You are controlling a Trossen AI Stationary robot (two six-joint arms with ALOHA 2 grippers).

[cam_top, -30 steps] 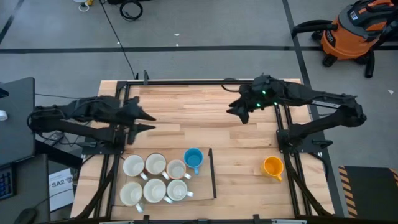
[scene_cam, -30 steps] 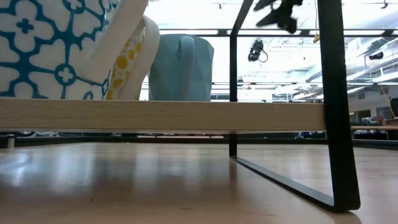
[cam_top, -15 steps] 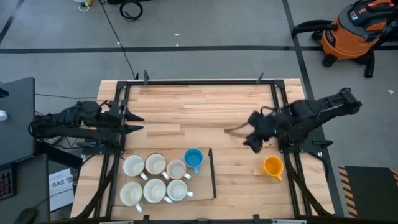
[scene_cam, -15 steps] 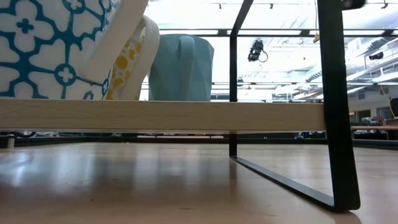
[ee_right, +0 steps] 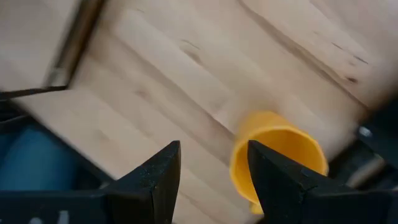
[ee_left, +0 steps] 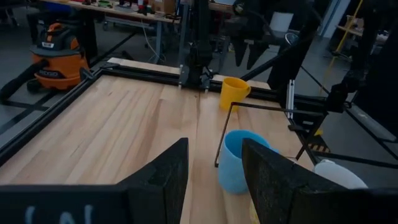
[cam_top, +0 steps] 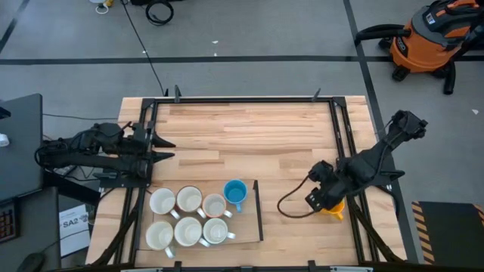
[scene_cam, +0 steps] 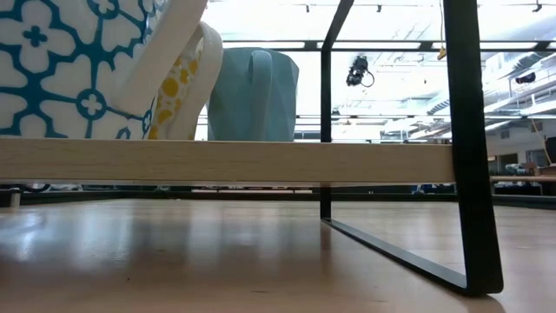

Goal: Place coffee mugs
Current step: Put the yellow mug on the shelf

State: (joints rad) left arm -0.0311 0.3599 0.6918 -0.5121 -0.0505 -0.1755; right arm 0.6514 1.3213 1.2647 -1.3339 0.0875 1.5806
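An orange-yellow mug (cam_top: 336,208) (ee_right: 280,155) stands upright on the table near the right edge. My right gripper (cam_top: 318,198) (ee_right: 214,180) hangs above it, open and pointing down, a little to the mug's left and partly hiding it. Several white mugs (cam_top: 187,219) and a blue mug (cam_top: 235,193) (ee_left: 242,158) stand on a wooden tray (cam_top: 246,227) at the near left. My left gripper (cam_top: 165,149) (ee_left: 214,180) waits open over the table's left edge, pointing across the table and touching nothing.
A black wire frame (cam_top: 259,211) (scene_cam: 469,148) edges the tray's right side. Black rails (cam_top: 338,143) run along the table's sides. A cable loop (cam_top: 291,208) hangs by my right gripper. An orange vacuum (cam_top: 431,38) stands on the floor beyond the table.
My right gripper has swung from the table's far middle toward the near right edge, sinking and tipping from slanted to pointing down, and now hangs over the orange-yellow mug. My left gripper drew back a little toward the table's left edge, then kept still.
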